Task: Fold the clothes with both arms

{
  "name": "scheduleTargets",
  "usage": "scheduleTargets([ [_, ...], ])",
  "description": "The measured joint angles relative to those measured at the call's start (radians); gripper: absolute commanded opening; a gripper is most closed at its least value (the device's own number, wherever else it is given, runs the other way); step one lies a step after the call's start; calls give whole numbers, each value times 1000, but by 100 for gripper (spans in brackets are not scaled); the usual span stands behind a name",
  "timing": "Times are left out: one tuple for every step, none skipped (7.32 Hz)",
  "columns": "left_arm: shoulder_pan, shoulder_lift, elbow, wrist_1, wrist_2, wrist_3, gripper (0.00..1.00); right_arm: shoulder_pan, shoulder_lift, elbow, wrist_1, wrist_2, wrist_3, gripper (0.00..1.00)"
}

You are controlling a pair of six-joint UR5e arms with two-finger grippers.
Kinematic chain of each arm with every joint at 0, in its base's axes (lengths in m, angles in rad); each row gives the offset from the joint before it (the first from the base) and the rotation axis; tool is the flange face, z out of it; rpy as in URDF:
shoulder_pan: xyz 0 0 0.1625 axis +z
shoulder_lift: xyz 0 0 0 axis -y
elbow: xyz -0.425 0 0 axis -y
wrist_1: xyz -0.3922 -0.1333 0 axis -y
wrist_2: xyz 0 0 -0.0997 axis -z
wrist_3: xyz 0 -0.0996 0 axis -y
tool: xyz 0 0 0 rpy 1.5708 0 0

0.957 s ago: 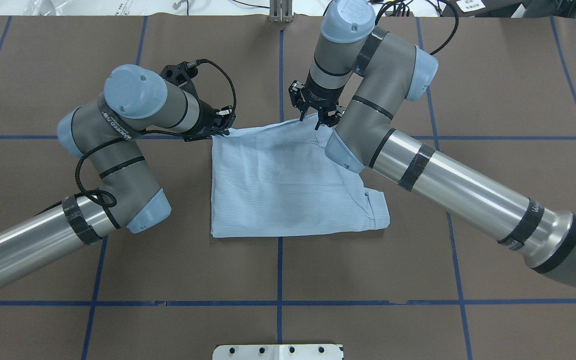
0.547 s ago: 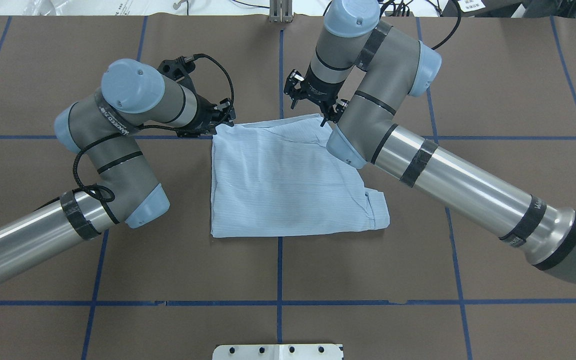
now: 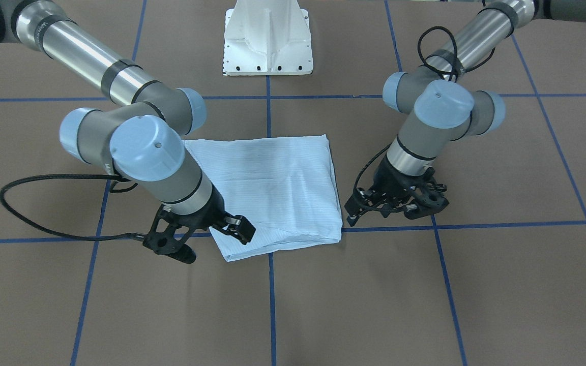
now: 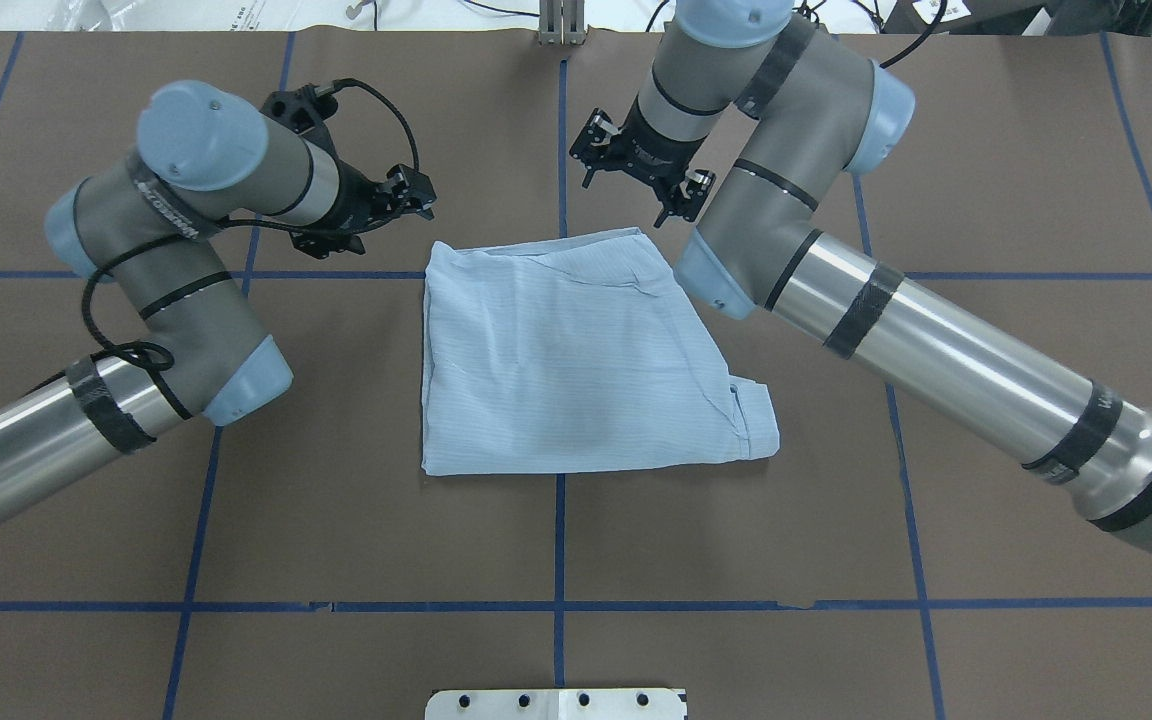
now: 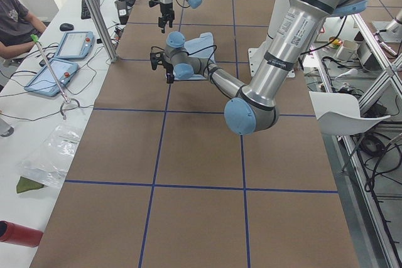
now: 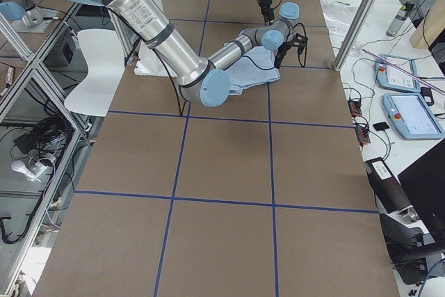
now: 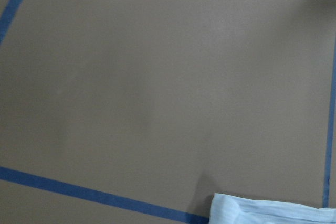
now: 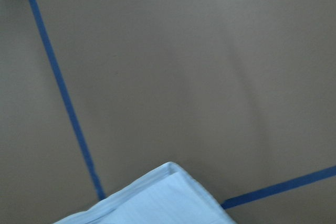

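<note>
The pale blue striped shirt [image 4: 576, 360] lies folded in a rough rectangle on the brown table, also in the front view [image 3: 272, 178]. My left gripper [image 4: 371, 222] is open and empty, just off the shirt's far left corner and apart from it; in the front view [image 3: 397, 208] it hangs to the right of the shirt. My right gripper [image 4: 628, 195] is open and empty above the table beyond the shirt's far right corner, also in the front view [image 3: 209, 241]. Each wrist view shows only one shirt corner [image 7: 262, 212] [image 8: 157, 200]; no fingers show there.
The brown table cover [image 4: 336, 520] carries a grid of blue tape lines [image 4: 559, 540]. The white pedestal base [image 3: 267, 40] stands at the robot's side of the table. A metal bracket [image 4: 561, 25] sits at the far edge.
Both grippers have let go of the shirt's far edge and drawn back: the left one leftward and away, the right one farther off. The far edge now lies flat.
</note>
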Motion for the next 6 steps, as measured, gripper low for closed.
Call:
scheduleTargets([
  [-38, 78, -87, 53, -24, 95, 100, 49, -67, 87, -105, -4, -161, 100],
  [-76, 156, -174, 113, -36, 195, 100, 105, -146, 162, -182, -5, -333, 100],
  [-123, 242, -251, 159, -46, 308, 100, 172, -232, 218, -223, -1, -527, 100],
  [-194, 334, -304, 183, -74, 454, 100, 250, -314, 248, -248, 15, -723, 100],
  [-288, 422, -331, 193, -118, 641, 100, 334, -386, 259, -270, 56, -906, 100],
  [-387, 492, -334, 196, -155, 837, 100, 416, -455, 260, -283, 102, -1066, 100],
])
